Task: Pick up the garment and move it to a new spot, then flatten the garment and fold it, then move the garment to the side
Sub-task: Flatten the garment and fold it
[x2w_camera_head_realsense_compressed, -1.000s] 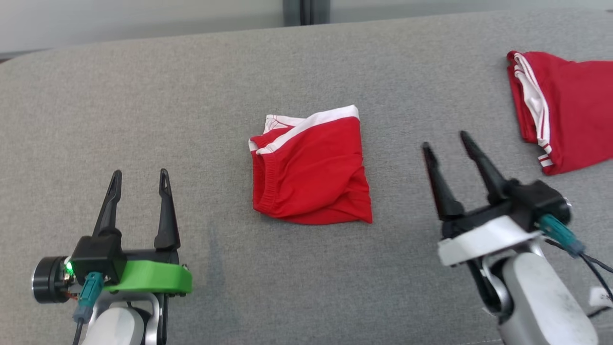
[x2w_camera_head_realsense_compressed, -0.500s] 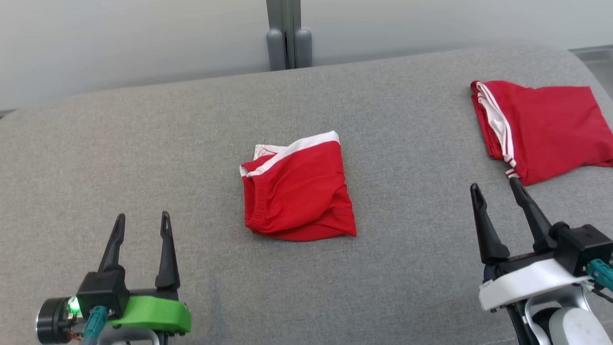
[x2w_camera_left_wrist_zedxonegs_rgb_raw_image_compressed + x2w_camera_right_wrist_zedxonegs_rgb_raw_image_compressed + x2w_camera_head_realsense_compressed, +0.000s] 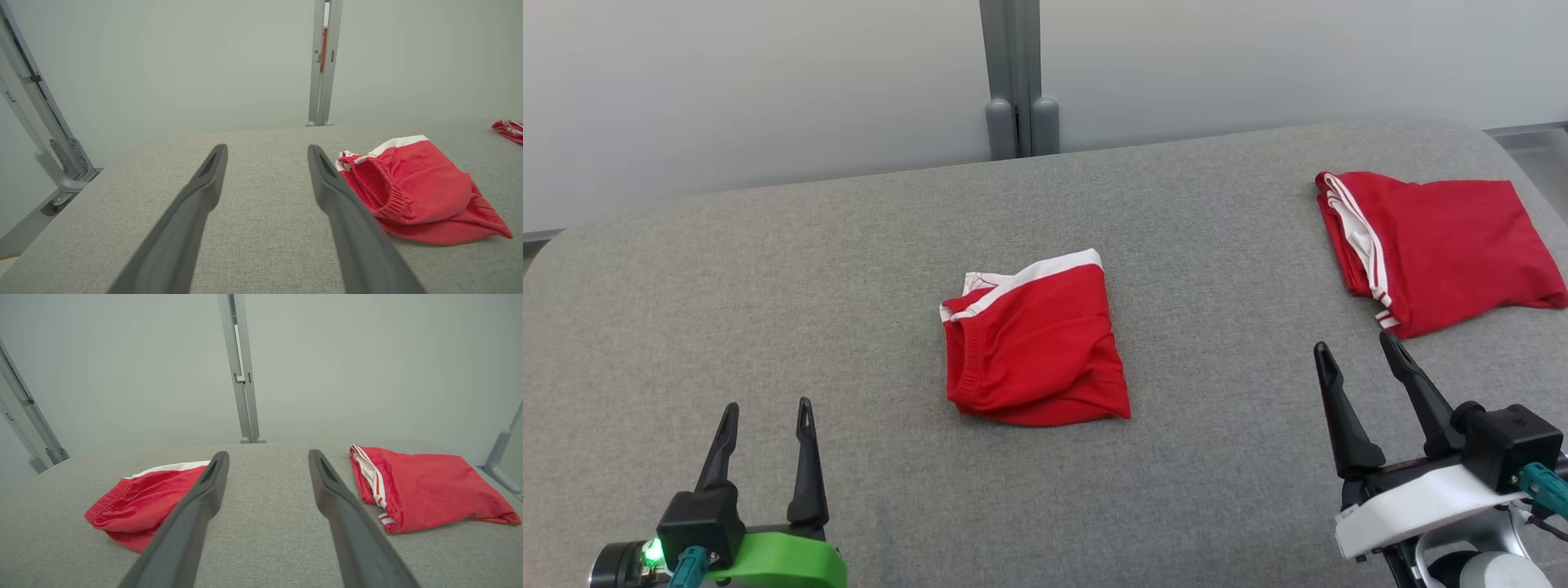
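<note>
While the left gripper (image 3: 768, 404) and right gripper (image 3: 1354, 341) hang wide open and empty, well short of the grey post (image 3: 1013, 82), the garment (image 3: 1037, 351) lies loosely folded straight before that post. Light, limp and apt to unfold, it probably wants a pinch through all layers at its ribbed waistband edge. The grey padded surface (image 3: 768, 269), bearing a second red garment (image 3: 1445, 245) right of the post, ends at the post against a pale wall (image 3: 727, 82).

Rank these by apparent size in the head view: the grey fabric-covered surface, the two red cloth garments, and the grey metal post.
1. the grey fabric-covered surface, by far the largest
2-3. the folded red cloth garment at the centre and the red cloth garment with white stripes at far right: too alike to rank
4. the grey metal post
</note>
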Tool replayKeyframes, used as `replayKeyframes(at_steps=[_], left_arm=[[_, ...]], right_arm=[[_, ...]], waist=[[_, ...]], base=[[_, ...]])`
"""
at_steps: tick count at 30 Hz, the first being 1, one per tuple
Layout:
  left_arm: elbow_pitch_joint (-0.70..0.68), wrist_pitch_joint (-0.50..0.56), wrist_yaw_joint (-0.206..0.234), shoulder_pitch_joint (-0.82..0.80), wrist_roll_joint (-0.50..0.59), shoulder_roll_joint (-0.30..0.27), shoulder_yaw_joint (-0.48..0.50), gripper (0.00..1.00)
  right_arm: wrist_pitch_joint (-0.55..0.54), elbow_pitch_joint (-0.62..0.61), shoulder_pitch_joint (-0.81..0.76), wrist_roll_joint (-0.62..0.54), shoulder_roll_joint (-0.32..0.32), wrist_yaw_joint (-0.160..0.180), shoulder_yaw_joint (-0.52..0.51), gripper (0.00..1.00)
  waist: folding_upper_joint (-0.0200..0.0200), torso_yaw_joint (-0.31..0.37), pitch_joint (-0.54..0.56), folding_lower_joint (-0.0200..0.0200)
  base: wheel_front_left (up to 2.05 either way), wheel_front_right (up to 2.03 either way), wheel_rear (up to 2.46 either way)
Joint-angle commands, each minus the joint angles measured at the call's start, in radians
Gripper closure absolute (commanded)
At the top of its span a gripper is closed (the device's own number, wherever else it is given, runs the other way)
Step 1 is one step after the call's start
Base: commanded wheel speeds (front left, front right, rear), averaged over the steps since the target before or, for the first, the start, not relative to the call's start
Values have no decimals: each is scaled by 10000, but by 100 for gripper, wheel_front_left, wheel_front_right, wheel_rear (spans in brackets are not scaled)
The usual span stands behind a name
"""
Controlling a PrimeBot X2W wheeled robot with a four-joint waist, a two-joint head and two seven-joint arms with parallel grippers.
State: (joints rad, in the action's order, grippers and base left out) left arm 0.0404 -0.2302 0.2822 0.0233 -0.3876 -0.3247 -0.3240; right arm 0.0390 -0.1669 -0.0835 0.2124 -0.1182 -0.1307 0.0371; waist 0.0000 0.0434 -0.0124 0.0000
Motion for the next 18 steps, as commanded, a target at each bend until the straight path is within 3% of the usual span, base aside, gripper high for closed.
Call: replayKeyframes(at_steps=[1,18], left_arm=[[56,-50,-30,111,-95,-81,24,0],[-20,-127,32,-426,64,-57,-72,0]], right_arm=[[-23,-60,-142,54,3,1,5,0],[-102,-55,-7,143,-65,1,-115,0]], waist=[[0,9,-3,0],[0,-149,-379,0]], base=[[0,0,0],[0,0,0]])
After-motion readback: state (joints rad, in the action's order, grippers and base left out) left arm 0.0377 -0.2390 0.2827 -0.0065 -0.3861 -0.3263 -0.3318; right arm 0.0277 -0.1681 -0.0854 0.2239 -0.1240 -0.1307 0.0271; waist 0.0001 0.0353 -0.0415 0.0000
